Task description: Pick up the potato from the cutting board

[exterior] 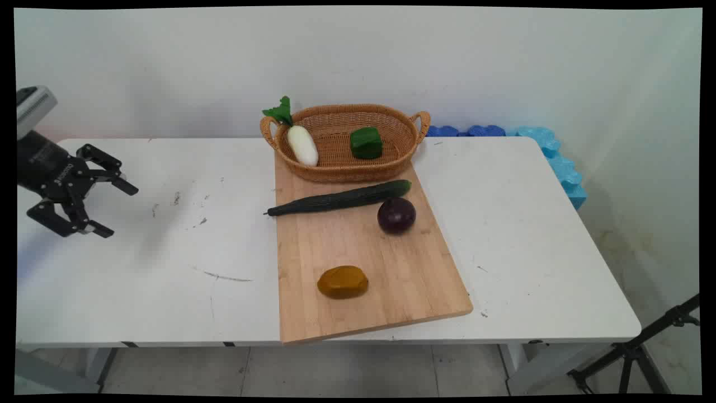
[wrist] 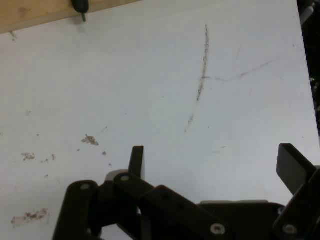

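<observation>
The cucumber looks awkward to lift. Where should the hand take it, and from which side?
Probably at the middle of the cucumber, from above, with the fingers across its narrow width. It lies flat and long on the board, so a mid grip should keep it balanced. The basket sits close behind and the onion near its thick end. The hand is open.

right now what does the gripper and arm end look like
The gripper is black, with two fingers on jointed bar linkages held by round pins. Its black body bears small white lettering too small to read. Behind it sits a light grey block on the wrist.
</observation>
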Robot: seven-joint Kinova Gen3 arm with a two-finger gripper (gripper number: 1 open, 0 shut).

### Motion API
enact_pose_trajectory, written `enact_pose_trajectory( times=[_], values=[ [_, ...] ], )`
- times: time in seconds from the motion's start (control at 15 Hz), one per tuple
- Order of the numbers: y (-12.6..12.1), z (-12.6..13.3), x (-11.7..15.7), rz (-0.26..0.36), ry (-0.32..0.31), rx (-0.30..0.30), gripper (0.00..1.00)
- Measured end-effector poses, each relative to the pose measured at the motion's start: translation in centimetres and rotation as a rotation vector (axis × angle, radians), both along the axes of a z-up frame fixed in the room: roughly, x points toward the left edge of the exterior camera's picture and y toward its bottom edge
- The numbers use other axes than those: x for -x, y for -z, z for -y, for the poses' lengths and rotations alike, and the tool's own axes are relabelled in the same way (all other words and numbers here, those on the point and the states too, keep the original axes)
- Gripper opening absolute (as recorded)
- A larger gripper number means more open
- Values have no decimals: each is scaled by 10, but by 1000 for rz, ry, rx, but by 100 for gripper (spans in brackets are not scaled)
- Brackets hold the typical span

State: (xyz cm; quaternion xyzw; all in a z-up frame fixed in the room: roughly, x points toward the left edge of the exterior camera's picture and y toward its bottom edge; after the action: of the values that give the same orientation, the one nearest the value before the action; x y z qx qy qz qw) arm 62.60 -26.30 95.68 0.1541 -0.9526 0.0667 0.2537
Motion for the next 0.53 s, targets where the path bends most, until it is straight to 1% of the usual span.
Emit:
enact_pose_trajectory(
  times=[0.07,0.13,0.27,0.53],
  values=[
    [0,1,2,1,-7,-2,100],
    [-1,4,9,5,-24,-8,100],
    [0,7,21,13,-39,-14,100],
    [7,18,56,22,-57,-23,100]
  ],
)
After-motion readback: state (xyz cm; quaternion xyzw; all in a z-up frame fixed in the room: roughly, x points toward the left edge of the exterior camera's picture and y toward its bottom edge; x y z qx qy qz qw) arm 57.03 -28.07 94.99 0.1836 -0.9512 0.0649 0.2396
